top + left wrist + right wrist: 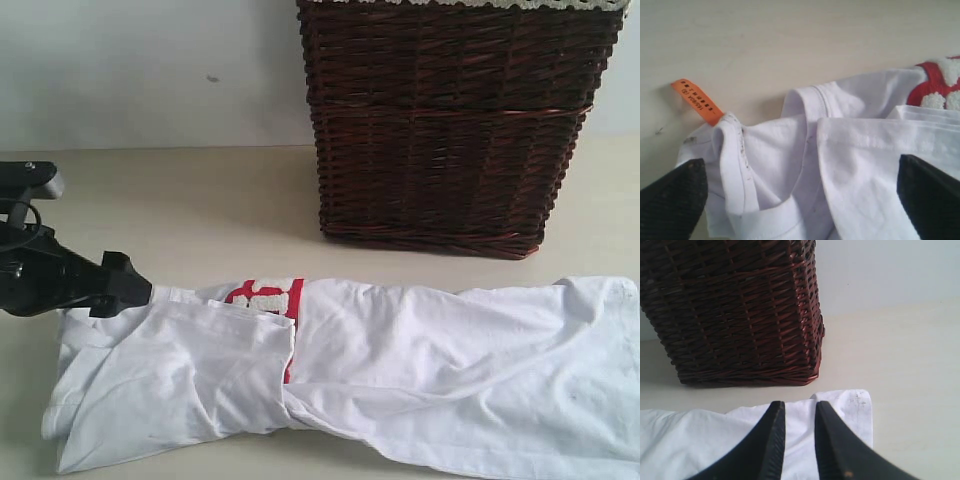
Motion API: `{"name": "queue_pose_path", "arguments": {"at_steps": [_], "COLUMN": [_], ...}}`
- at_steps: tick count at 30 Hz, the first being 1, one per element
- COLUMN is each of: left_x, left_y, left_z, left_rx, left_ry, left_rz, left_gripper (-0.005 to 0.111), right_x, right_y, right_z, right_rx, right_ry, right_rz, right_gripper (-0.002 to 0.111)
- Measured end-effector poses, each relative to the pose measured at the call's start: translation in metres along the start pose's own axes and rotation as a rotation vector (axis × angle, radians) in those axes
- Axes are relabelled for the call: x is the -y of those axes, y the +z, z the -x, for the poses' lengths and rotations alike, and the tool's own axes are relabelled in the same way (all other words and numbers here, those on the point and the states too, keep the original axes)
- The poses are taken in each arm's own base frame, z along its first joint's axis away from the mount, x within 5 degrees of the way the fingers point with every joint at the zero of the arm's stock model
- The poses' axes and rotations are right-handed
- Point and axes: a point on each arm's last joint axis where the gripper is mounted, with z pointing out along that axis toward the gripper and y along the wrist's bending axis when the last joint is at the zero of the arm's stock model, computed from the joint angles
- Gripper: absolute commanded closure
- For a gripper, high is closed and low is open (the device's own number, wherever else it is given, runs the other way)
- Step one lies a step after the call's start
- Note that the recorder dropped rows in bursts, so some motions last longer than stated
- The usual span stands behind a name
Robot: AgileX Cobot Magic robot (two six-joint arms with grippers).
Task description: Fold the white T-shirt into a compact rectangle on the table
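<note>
Nearest: the soft white short-sleeved cotton T-shirt (400, 350) lies on the wide pale beige table (200, 210) as one long band, sides folded in, running L to R across the front. Its near edge & R end run out of the exterior view. Neck end sits L, hem end R. Fuzzy white letters edged in red (265, 297) peek out from under a flap towards the L part of the band.

The black left gripper (800, 172) hangs over the neck end, jaws spread wide, nothing btw them. The ribbed collar (765, 220) lies just below it, w/ a small orange tag (697, 101) at the collar's edge. The black right gripper (799, 405) is over the hem end by a hem corner (852, 405), jaws parted only narrowly, no cloth pinched.

Step, as I read it: crosswise fold, one end over the other. To do it well, come down on the neck end w/ jaws straddling all layers, not just the top flap, or the folded-in side will prob slide out. Lift low, carry straight along the band, line up the edges.

Room: bare table L of & behind the neck end. Farther back the dark brown woven wicker basket (450, 130) stands behind the mid/R part of the band, w/ a strip of bare table btw them, so go low there. Pale wall beyond.
</note>
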Motion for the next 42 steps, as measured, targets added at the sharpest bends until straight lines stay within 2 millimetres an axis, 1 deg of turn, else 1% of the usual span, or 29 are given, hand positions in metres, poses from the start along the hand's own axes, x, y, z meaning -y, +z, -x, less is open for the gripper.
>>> {"name": "queue_pose_path", "arguments": {"at_steps": [19, 23, 32, 42], "left_x": [0.002, 0.002, -0.008, -0.010], "left_y": [0.000, 0.000, -0.001, -0.001], "left_z": [-0.002, -0.001, 0.006, 0.008], "left_rx": [-0.017, -0.009, 0.071, 0.087], "left_ry": [0.012, -0.023, -0.041, -0.041], "left_rz": [-0.019, -0.025, 0.088, 0.113], "left_gripper": [0.001, 0.001, 0.001, 0.001], "right_x": [0.000, 0.000, 0.000, 0.000], "right_y": [0.000, 0.000, 0.000, 0.000], "right_z": [0.000, 0.000, 0.000, 0.000], "right_rx": [0.000, 0.000, 0.000, 0.000], "right_ry": [0.000, 0.000, 0.000, 0.000], "right_rz": [0.000, 0.000, 0.000, 0.000], "right_gripper": [0.087, 0.087, 0.087, 0.087]}}
